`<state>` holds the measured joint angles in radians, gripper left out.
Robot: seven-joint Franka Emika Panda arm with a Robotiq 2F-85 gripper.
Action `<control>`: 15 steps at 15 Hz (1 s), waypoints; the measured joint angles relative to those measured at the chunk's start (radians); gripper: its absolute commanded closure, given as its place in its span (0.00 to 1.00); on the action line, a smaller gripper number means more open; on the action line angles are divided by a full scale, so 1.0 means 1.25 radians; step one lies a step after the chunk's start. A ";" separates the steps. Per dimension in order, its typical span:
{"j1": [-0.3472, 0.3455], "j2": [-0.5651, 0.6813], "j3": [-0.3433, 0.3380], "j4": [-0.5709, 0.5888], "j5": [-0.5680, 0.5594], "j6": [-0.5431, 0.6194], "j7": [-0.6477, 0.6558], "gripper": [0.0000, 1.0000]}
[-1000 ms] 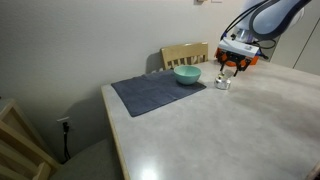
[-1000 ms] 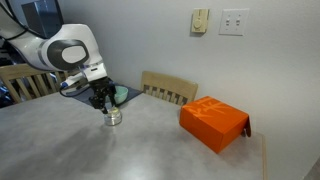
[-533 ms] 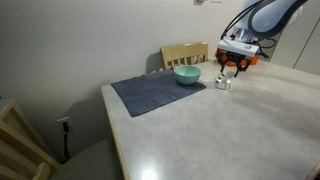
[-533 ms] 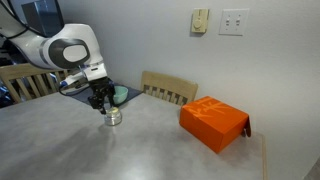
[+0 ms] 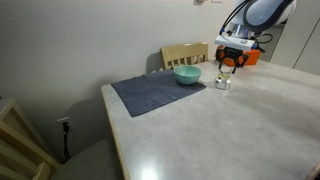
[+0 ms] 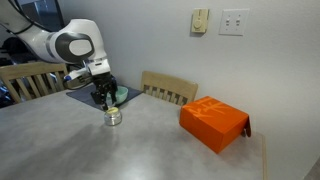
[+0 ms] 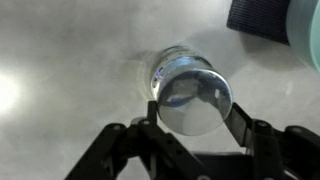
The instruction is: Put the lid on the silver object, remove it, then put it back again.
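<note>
The silver object [image 5: 222,84] [image 6: 114,118] is a small shiny pot on the pale table, beside the mat. My gripper [image 5: 231,64] [image 6: 104,98] hangs a little above it. In the wrist view the gripper [image 7: 193,108] is shut on the lid [image 7: 193,95], a round silvery disc held by its edges between the two fingers [image 7: 238,112]. The pot [image 7: 172,63] shows just past the lid's far edge, and the lid is clear of it. In both exterior views the lid is too small to make out.
A teal bowl [image 5: 186,74] [image 6: 119,94] [image 7: 306,30] sits on a dark grey mat [image 5: 155,94] [image 7: 262,14] next to the pot. An orange box [image 6: 213,123] lies further along the table. A wooden chair [image 5: 185,54] [image 6: 170,89] stands behind the table against the wall.
The gripper has stayed at about the same height above the silver pot, still holding the lid. The pot has stayed where it was.
</note>
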<state>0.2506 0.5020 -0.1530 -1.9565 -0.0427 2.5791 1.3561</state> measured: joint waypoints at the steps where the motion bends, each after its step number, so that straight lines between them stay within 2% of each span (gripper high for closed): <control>1: -0.006 0.007 0.004 0.009 0.002 -0.006 -0.001 0.56; 8: -0.053 0.070 0.037 0.077 0.043 -0.050 -0.035 0.56; 15: -0.056 0.113 0.039 0.133 0.050 -0.086 -0.042 0.56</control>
<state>0.1800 0.6426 -0.1036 -1.7903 0.0203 2.4713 1.3039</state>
